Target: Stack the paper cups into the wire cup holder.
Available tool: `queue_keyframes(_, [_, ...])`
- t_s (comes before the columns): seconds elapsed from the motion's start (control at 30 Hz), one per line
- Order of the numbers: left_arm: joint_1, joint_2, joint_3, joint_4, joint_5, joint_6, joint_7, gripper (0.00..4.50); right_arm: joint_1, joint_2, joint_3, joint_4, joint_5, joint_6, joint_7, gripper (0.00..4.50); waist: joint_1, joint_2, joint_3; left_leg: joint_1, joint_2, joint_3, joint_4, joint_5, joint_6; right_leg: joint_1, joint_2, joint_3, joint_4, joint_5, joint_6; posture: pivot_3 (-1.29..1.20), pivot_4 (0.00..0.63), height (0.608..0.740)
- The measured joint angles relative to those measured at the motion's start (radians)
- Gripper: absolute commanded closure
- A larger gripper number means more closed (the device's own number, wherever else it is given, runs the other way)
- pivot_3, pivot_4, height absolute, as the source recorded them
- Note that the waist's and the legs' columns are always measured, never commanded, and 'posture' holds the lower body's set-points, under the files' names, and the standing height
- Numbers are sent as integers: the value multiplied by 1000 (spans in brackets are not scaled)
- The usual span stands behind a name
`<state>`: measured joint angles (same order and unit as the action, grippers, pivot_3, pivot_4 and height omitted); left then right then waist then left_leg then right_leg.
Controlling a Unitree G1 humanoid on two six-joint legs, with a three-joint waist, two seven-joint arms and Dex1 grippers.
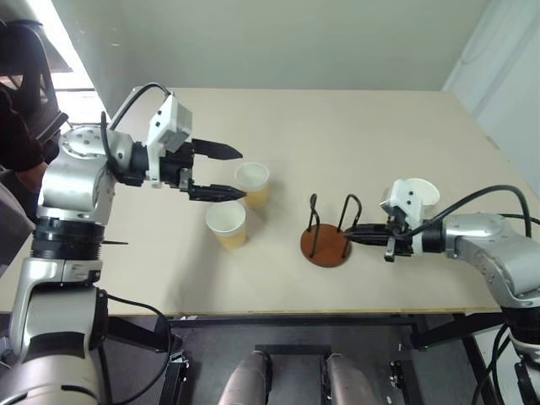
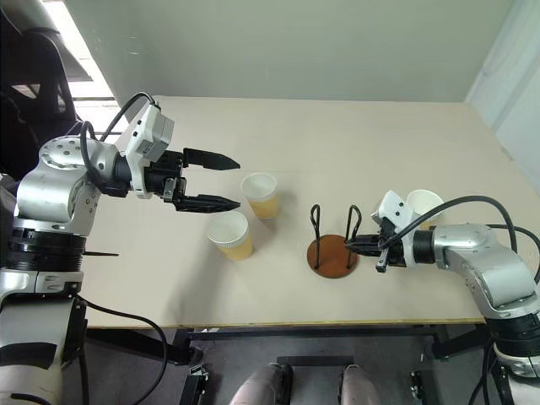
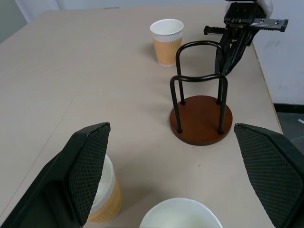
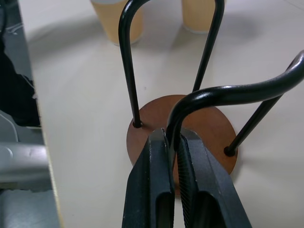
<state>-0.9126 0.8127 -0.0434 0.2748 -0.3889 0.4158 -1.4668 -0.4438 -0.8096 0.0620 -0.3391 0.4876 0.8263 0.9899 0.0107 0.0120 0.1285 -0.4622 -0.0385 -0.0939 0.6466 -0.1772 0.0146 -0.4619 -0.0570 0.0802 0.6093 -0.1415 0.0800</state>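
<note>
The wire cup holder [image 1: 326, 246], a reddish-brown disc with two black wire loops, stands upright near the table's front. My right gripper [image 1: 353, 234] is shut on one leg of its nearer loop, which sits pinched between the fingers [image 4: 152, 180] in the right wrist view. Behind that gripper stands one paper cup [image 1: 419, 191]. Two more paper cups [image 1: 252, 183] [image 1: 227, 224] stand upright left of the holder. My left gripper [image 1: 242, 175] hovers open just left of and above them, pointing toward the holder [image 3: 202, 118], with nothing between its fingers.
The tan table's front edge [image 1: 295, 312] runs close in front of the holder's near side, and its right edge [image 1: 498, 143] lies beyond the right arm. A person's dark sleeve [image 1: 17, 135] shows at the far left. Bare tabletop [image 1: 337, 126] stretches to the back.
</note>
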Motion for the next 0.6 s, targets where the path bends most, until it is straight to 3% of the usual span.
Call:
queue_keyframes(0.33, [0, 10, -6, -2, -1, 20, -34, 0, 31, 1, 3, -52, 25, 5, 1, 4433, -1, 0, 0, 0, 0, 0, 0, 0, 0, 0, 0, 0, 0, 0, 0, 0, 150, 740])
queue_keyframes(0.6, [66, 143, -54, -89, -49, 66, -107, 0, 37, 1, 5, -57, 30, 3, 4, 4433, -4, 0, 0, 0, 0, 0, 0, -1, -1, 0, 0, 0, 0, -1, -1, 0, 150, 740])
